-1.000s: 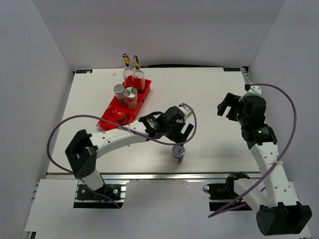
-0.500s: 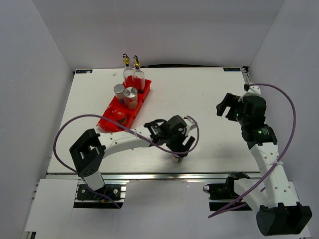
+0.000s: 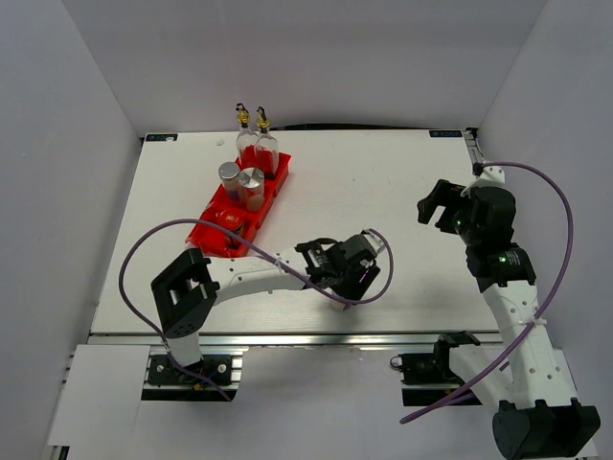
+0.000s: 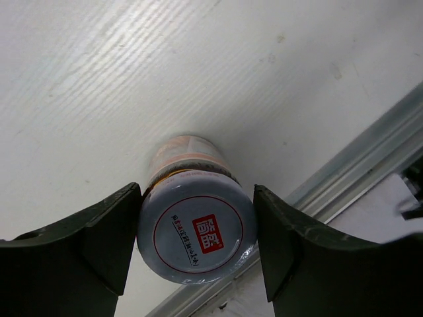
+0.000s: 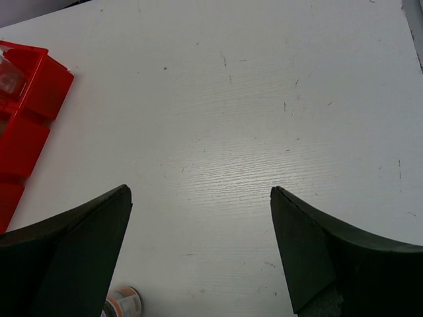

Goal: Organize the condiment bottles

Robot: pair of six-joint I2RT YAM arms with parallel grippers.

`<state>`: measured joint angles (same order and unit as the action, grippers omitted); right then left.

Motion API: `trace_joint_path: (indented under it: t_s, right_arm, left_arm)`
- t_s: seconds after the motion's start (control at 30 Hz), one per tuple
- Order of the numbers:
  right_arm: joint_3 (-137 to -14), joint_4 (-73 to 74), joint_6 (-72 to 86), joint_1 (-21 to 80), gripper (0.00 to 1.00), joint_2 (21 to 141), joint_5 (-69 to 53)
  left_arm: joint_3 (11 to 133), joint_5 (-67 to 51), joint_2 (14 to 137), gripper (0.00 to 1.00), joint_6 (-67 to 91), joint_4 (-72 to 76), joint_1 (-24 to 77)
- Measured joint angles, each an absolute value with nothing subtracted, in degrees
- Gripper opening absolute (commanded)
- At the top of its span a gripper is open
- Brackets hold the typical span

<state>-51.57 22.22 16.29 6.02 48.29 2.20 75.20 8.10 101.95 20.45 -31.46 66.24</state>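
The silver-lidded short jar [image 4: 197, 234] stands on the white table near its front edge. My left gripper [image 3: 345, 286] is down over it, and both fingers [image 4: 106, 238] press on the lid's sides. In the top view the gripper hides most of the jar. The jar also shows in the right wrist view [image 5: 123, 302]. Two glass cruets [image 3: 255, 144], two silver-capped shakers [image 3: 241, 178] and the red-lidded jar [image 3: 228, 220] stand in the red tray [image 3: 203, 236]. My right gripper [image 3: 433, 203] is open and empty above the table's right side.
The red tray lies slantwise at the back left, and its corner shows in the right wrist view [image 5: 26, 99]. The table's metal front rail [image 4: 357, 165] runs just beside the jar. The left arm's purple cable [image 3: 144, 254] loops over the table's left front.
My left gripper has moved forward and down from behind the jar until its fingers came round the lid. The right arm has hardly moved.
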Motion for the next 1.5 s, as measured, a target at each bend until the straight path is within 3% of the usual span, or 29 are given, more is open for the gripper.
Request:
trace_joint_path:
  t_s: [0.43, 0.87, 1.2, 1.5]
  right_arm:
    - [-51.57, 22.2, 16.29, 6.02, 0.89, 47.94, 2.92]
    - [-51.57, 22.2, 16.27, 6.02, 0.89, 47.86, 4.1]
    - [-51.57, 22.22, 16.25, 6.02, 0.89, 47.62, 5.8]
    - [-51.57, 22.26, 16.25, 6.02, 0.89, 48.56, 5.82]
  left_arm:
    - [77.73, 25.06, 95.55, 0.0, 22.39, -36.69, 62.76]
    - [80.53, 36.97, 73.87, 0.0, 23.64, -33.56, 34.68]
    - [71.99, 31.59, 68.16, 0.0, 28.14, -31.55, 3.9]
    - [62.98, 15.77, 75.2, 0.0, 31.42, -28.51, 0.89]
